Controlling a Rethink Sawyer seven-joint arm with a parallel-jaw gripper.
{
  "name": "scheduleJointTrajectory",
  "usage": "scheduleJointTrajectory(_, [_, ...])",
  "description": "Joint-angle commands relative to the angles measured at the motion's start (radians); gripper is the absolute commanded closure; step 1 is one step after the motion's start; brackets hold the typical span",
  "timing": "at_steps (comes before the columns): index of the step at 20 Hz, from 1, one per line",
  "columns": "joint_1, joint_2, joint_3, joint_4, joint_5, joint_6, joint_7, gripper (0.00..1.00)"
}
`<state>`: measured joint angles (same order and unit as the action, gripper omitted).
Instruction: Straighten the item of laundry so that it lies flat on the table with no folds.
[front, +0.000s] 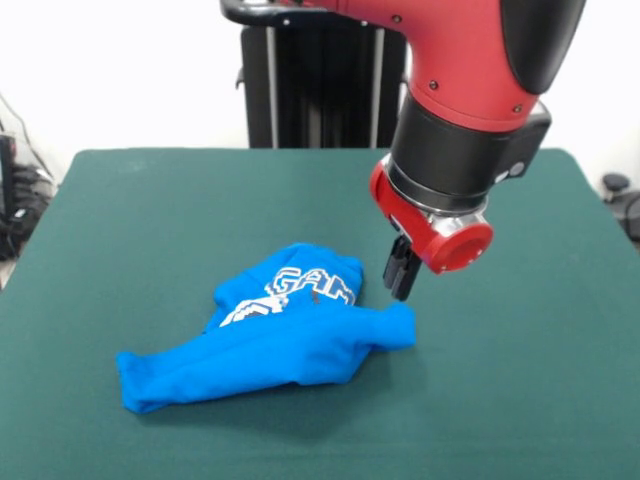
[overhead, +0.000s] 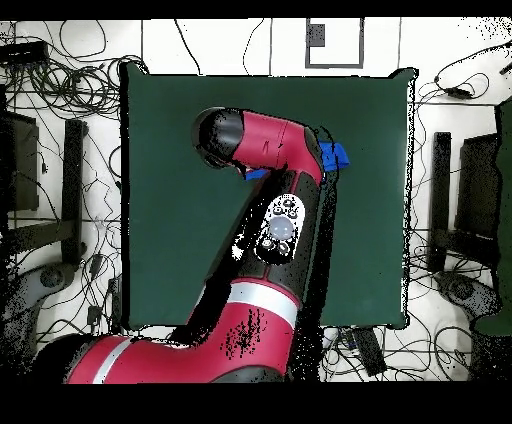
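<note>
The item of laundry (front: 290, 335) is a bright blue garment with white lettering. It lies crumpled and folded on the green table (front: 150, 200), a little in front of the middle, stretched from lower left to right. My gripper (front: 402, 285) hangs just above the garment's right end, very close to the cloth and pointing down. In the overhead view my arm covers most of the garment (overhead: 336, 156); only small blue patches show beside it, and the gripper itself is hidden under the arm.
My red arm (overhead: 290, 220) reaches across the table (overhead: 170, 120) from the base side. Cables and black stands lie on the floor around the table. The black pedestal (front: 310, 80) stands at the far edge.
</note>
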<state>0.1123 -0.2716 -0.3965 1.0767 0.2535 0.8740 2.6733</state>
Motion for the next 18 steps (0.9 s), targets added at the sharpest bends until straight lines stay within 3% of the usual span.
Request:
scheduleJointTrajectory(1, [0.023,0.084,0.08,-0.021,0.036,0.032,0.191,1.0])
scheduleJointTrajectory(18, [0.015,0.089,0.092,0.008,0.033,-0.023,0.175,1.0])
